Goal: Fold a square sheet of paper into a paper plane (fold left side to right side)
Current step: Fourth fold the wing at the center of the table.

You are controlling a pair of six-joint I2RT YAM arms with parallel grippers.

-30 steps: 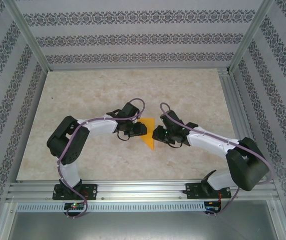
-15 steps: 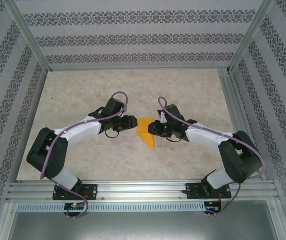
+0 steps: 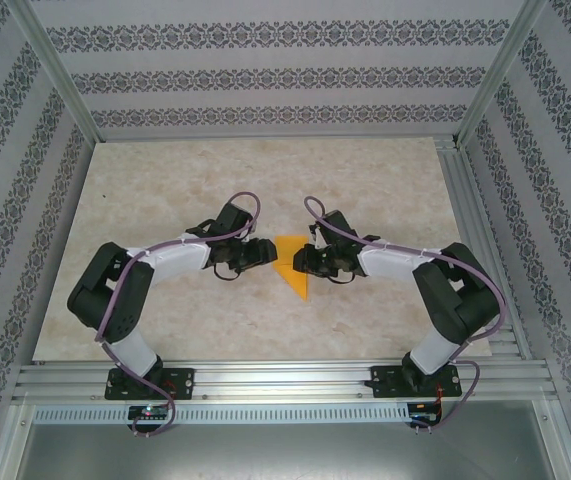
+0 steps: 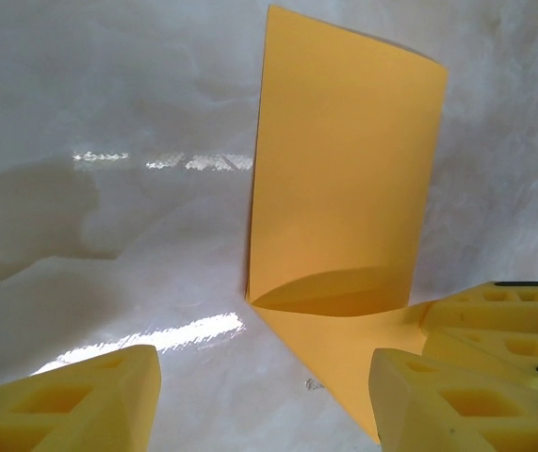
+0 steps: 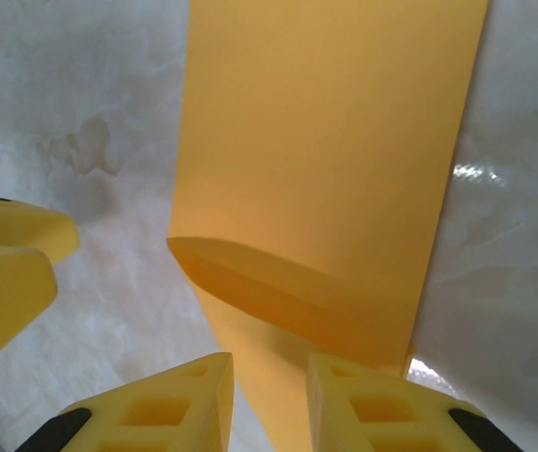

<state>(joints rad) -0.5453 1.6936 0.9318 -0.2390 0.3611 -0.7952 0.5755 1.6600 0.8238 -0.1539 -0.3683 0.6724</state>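
The paper (image 3: 292, 262) lies mid-table (image 3: 165, 180), one flap standing loose — it could spring back or crease crooked, as my left pincer (image 4: 259, 377) gapes empty; my right pincer (image 5: 269, 386) sits nearly closed at its edge — gripping or not, I cannot tell

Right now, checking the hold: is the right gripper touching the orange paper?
Cannot tell. Right wrist view: the right gripper overlaps the folded orange paper; contact underneath is hidden.

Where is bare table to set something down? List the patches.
Crowded: the centre, where the left gripper and right gripper flank the folded orange-yellow paper. Free: the far strip of the table beyond them, and the near strip between the left arm and right arm.
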